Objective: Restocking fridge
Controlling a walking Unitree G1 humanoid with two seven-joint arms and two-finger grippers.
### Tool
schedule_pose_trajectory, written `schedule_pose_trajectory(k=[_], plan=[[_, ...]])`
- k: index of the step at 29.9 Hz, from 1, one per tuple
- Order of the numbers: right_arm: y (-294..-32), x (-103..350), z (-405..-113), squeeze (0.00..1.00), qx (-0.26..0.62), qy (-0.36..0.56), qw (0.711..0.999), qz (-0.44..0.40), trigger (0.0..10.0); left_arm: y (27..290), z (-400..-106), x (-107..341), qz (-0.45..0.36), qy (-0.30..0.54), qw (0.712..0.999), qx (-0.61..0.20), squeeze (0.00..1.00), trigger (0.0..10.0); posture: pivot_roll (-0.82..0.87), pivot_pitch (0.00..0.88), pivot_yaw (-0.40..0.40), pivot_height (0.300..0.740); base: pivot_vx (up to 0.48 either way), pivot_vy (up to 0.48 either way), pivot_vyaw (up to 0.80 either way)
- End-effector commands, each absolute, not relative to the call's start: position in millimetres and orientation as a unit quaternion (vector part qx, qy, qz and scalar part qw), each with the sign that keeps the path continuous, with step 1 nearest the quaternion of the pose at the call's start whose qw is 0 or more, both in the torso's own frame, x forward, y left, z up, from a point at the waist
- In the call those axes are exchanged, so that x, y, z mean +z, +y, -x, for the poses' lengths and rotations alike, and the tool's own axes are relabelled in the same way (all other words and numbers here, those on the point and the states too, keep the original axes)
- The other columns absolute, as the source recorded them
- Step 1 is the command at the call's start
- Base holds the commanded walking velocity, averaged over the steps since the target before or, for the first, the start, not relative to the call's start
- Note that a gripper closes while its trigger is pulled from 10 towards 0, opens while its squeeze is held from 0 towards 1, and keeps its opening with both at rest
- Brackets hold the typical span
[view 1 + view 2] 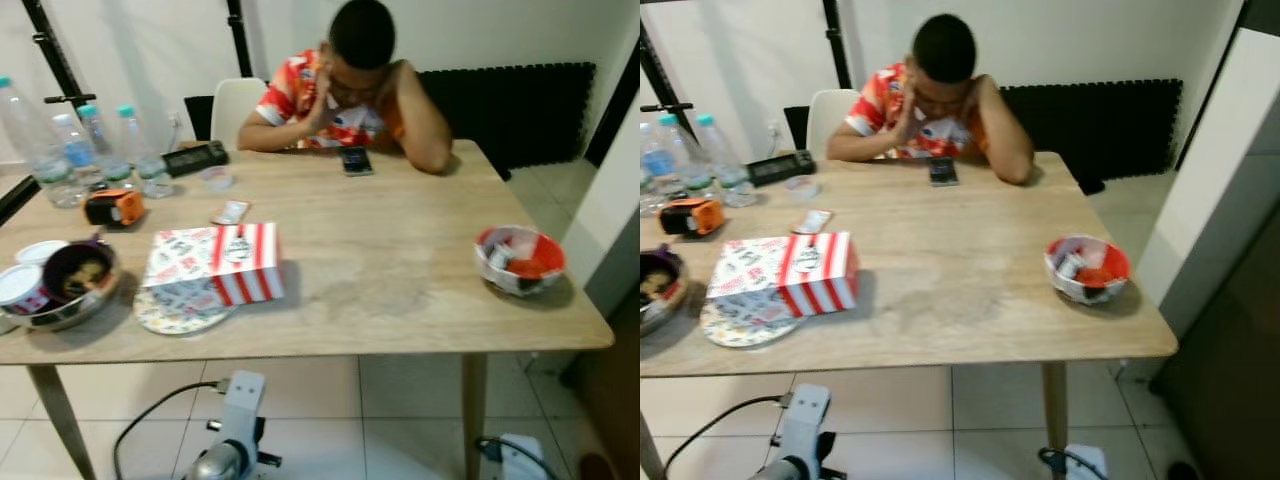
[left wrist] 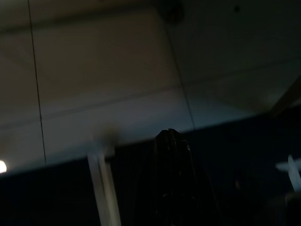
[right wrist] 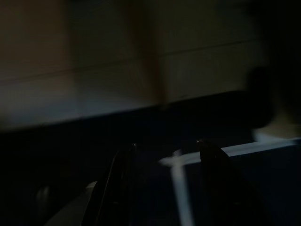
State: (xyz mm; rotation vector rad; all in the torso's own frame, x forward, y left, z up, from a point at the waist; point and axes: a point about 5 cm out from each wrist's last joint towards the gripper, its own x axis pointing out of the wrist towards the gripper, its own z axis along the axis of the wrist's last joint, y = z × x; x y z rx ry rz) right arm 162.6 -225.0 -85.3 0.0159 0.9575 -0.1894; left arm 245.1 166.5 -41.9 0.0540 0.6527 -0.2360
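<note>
You find four clear plastic water bottles [image 1: 40, 145] with blue caps at ten o'clock on the wooden tabletop [image 1: 380, 270]. I judge them light, smooth, a little slippery; take one around its middle. Both arms are moving; left jaws look pressed together, right jaws spread.

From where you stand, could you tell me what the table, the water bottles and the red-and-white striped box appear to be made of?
The large light-brown table looks like wood or wood-effect laminate, matte, with visible grain. The clear water bottles with teal caps seem to be thin transparent plastic, since the wall shows through them. The red-and-white striped box appears to be printed cardboard, with sharp folded edges.
</note>
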Motion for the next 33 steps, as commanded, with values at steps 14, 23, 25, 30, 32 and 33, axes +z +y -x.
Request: schedule_pose_trajectory(k=[14, 23, 25, 30, 32, 33], plan=[[-217, -84, -172, 0.00, -0.076, 0.458, 0.886, -0.007, 10.0, 184, -236, -48, -0.032, 0.336, 0.939, -0.071, 0.00, 10.0, -0.01, 0.037, 0.040, 0.740, 0.000, 0.000, 0.00], [-214, -80, -181, 0.00, -0.070, 0.448, 0.891, 0.008, 10.0, 188, -233, -49, -0.036, 0.341, 0.937, -0.063, 0.00, 10.0, 0.00, 0.032, 0.034, 0.740, 0.000, 0.000, 0.00], [-213, -79, -182, 0.00, -0.067, 0.448, 0.891, 0.010, 10.0, 188, -234, -48, -0.032, 0.338, 0.939, -0.056, 0.00, 10.0, 0.00, 0.032, 0.026, 0.740, 0.000, 0.000, 0.00], [-211, -81, -182, 0.00, -0.063, 0.455, 0.888, 0.015, 10.0, 191, -227, -54, -0.015, 0.358, 0.933, -0.032, 0.00, 10.0, 0.01, 0.023, 0.022, 0.740, 0.000, 0.000, 0.00], [-211, -81, -182, 0.00, -0.064, 0.456, 0.887, 0.015, 10.0, 193, -224, -56, -0.013, 0.364, 0.931, -0.025, 0.00, 10.0, 0.01, 0.023, 0.022, 0.740, 0.000, 0.000, 0.00], [-211, -81, -181, 0.00, -0.064, 0.458, 0.886, 0.016, 10.0, 194, -222, -58, -0.015, 0.368, 0.930, -0.020, 0.00, 10.0, 0.01, 0.022, 0.023, 0.740, 0.000, 0.000, 0.00]])
